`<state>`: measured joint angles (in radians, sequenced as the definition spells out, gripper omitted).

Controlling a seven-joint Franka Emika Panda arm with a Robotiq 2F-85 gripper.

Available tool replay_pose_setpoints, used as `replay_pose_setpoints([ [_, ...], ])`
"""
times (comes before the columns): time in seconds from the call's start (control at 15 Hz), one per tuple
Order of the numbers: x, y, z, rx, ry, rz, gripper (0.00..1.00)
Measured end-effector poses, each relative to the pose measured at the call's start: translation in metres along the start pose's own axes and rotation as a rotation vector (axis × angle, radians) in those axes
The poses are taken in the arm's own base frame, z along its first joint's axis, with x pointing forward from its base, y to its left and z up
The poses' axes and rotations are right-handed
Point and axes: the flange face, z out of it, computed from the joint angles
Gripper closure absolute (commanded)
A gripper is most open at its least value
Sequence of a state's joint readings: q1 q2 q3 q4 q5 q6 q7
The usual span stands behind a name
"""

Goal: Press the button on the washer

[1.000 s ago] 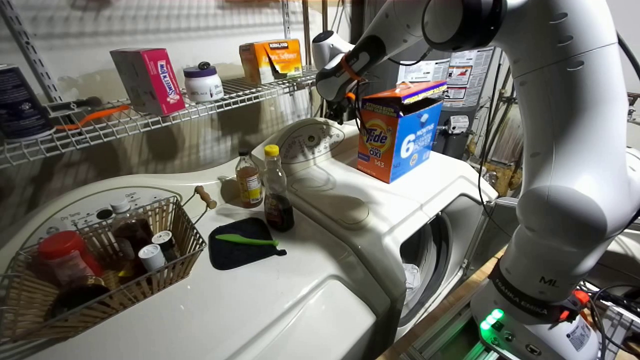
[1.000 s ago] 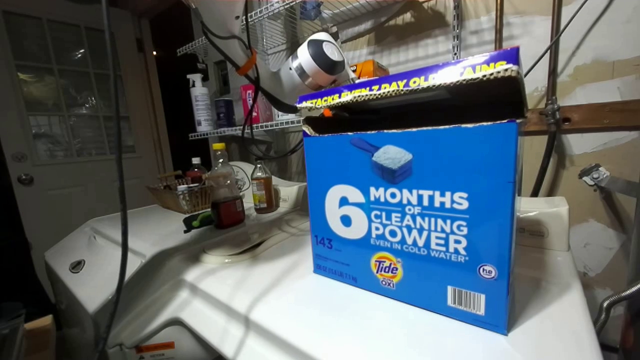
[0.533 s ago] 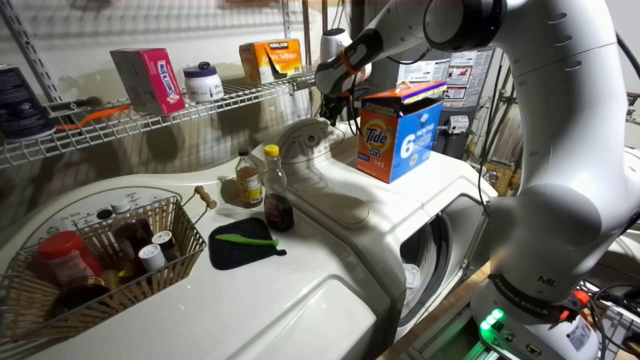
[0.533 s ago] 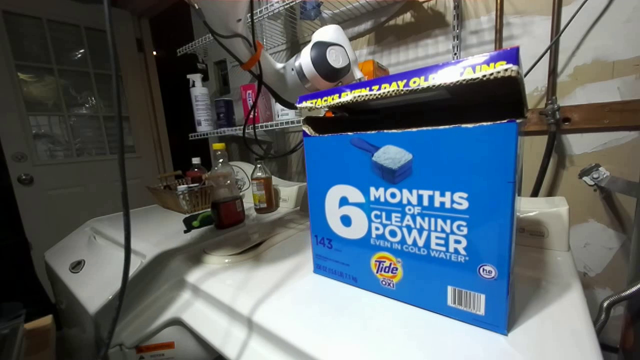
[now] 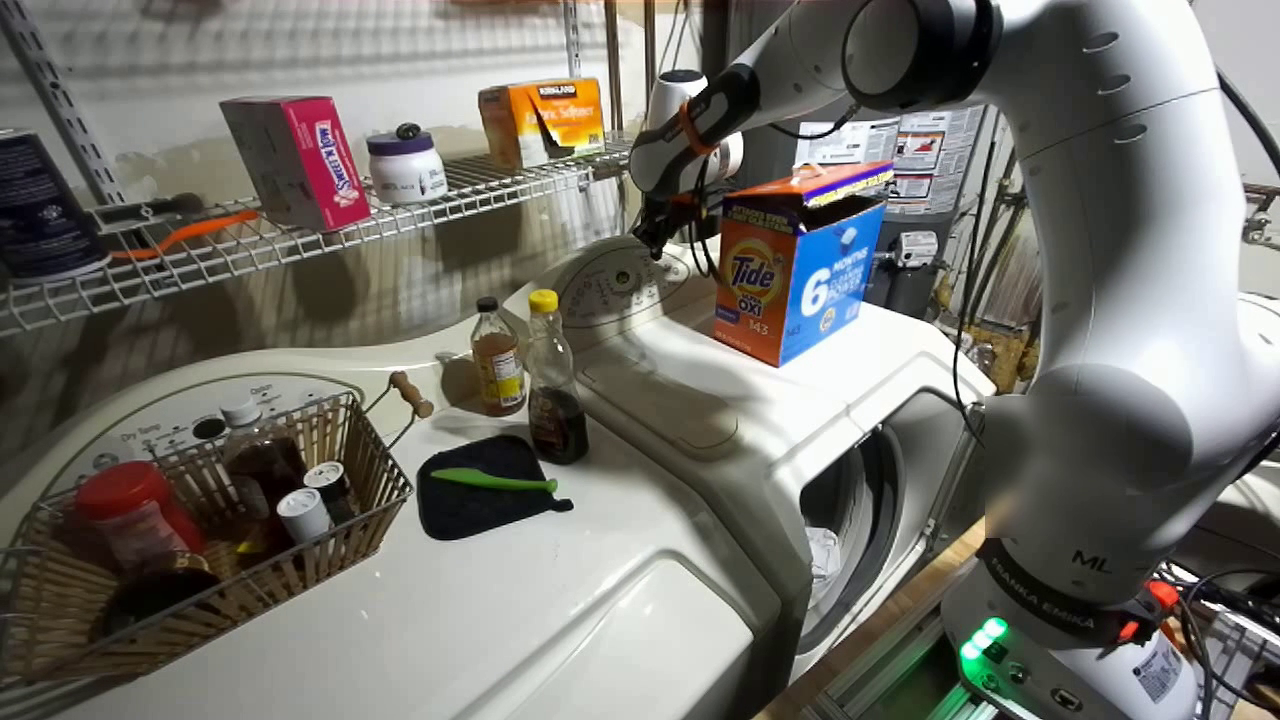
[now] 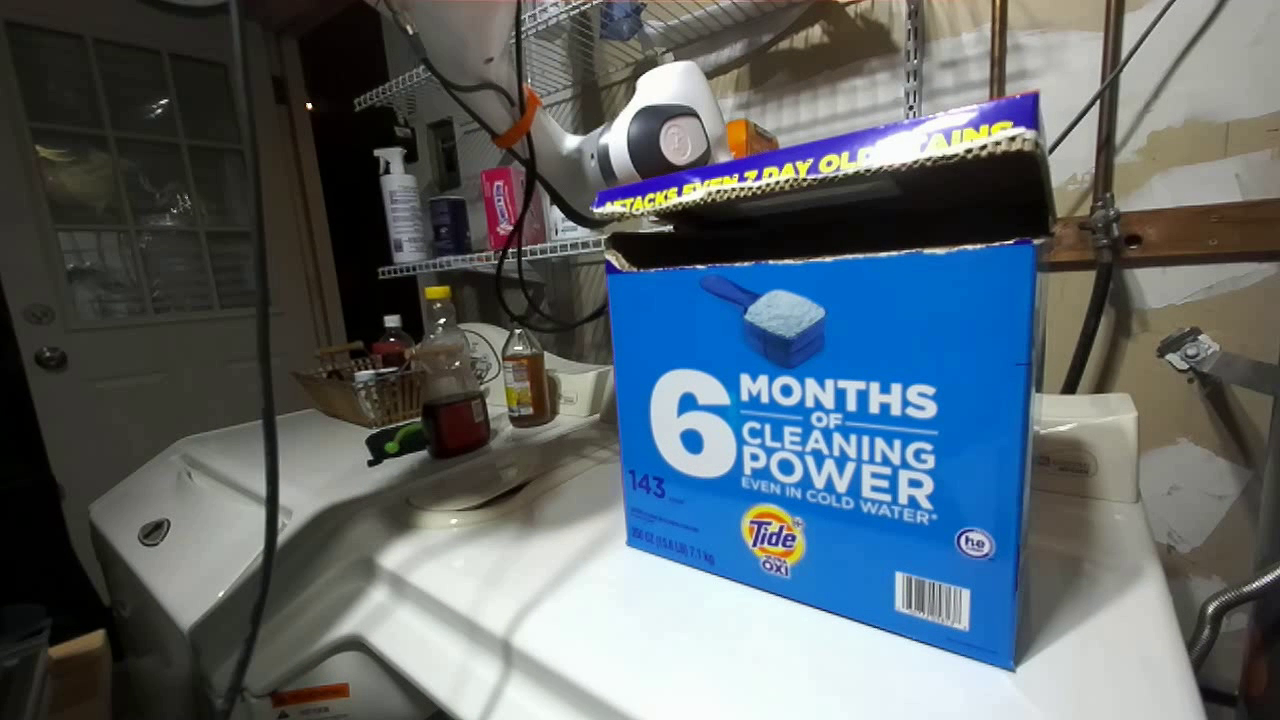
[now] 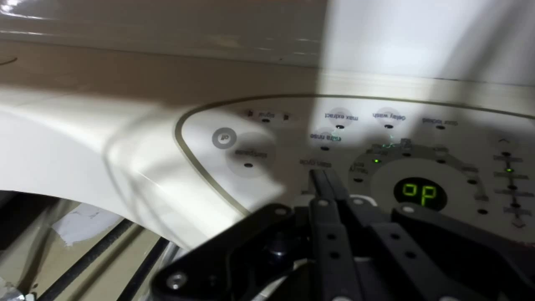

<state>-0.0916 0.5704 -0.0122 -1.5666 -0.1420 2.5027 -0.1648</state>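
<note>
The washer (image 5: 760, 390) is a glossy white machine with its round door open; its top also shows in an exterior view (image 6: 700, 640). In the wrist view its control panel (image 7: 288, 179) appears upside down, with a start/pause button (image 7: 250, 155), a grey-ringed off button (image 7: 224, 138) and a lit green display (image 7: 420, 194). My gripper (image 7: 323, 171) is shut and empty, its fingertips together over the panel near the "stain cycle" label. Whether they touch the panel cannot be told. In an exterior view the gripper (image 5: 652, 246) is at the panel's upper right; the Tide box hides it in the other view.
A Tide box (image 5: 805, 280) stands on the washer close to my wrist. Two bottles (image 5: 498, 360) stand on the neighbouring machine, with a wicker basket (image 5: 385, 480) and a dark pot holder (image 5: 480, 510). A wire shelf (image 5: 420, 215) with boxes runs along the wall.
My wrist has turned, its white housing now more upright. The gripper has moved slightly left and down towards the control panel in an exterior view. The box and bottles have not moved.
</note>
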Motion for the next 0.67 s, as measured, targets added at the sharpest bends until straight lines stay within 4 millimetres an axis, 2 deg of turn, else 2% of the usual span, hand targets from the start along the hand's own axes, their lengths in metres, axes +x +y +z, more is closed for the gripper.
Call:
replay_pose_setpoints([
  [0.67, 0.0, -0.007, 0.028, 0.008, 0.018, -0.021, 1.0],
])
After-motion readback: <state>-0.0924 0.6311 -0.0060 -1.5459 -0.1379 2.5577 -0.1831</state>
